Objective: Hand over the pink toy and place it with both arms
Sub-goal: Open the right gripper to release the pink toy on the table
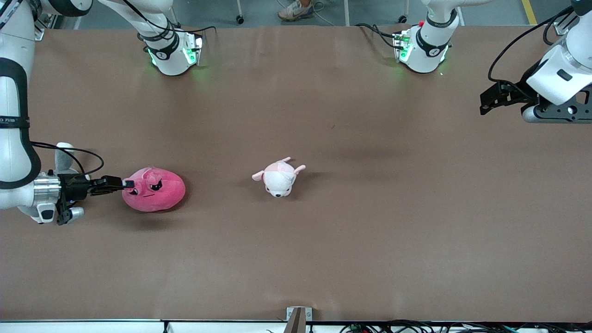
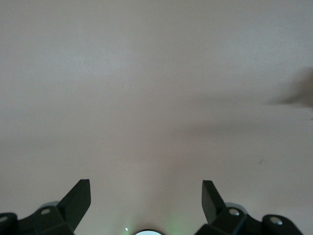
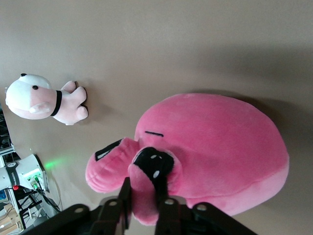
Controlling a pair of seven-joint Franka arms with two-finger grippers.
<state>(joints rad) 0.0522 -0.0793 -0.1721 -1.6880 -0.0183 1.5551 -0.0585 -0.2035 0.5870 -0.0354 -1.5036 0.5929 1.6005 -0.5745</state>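
1. The table, covered in brown, fills the front view. I read that view as a clock dial with its centre in the middle of the table.
2. The right arm reaches in low at about 9 o'clock. The left arm waits high at about 2 o'clock.
3. The pink toy lies on the table at about 9 o'clock, with its angry face turned up. The handover is not yet begun, I judge.
4. The pale pink-and-white plush lies near the dial centre, at 3 o'clock from the pink toy and well apart from it.
5. The right gripper is at the toy's 9 o'clock edge. In the right wrist view its jaws stand narrow, pinching only a small fold of plush beside one black eye.
6. The left gripper hangs over bare table with its jaws wide and nothing between them.
7. What could go wrong, in my judgement:
   - The pinch is shallow, so the soft fold may slip out when the toy is lifted, and the toy would fall back.
   - The toy would hang from one edge and could swing, so the left gripper may close on air or on the right gripper's jaws.
   - If the meeting point is low over the centre, the hanging toy may push the pale plush away.
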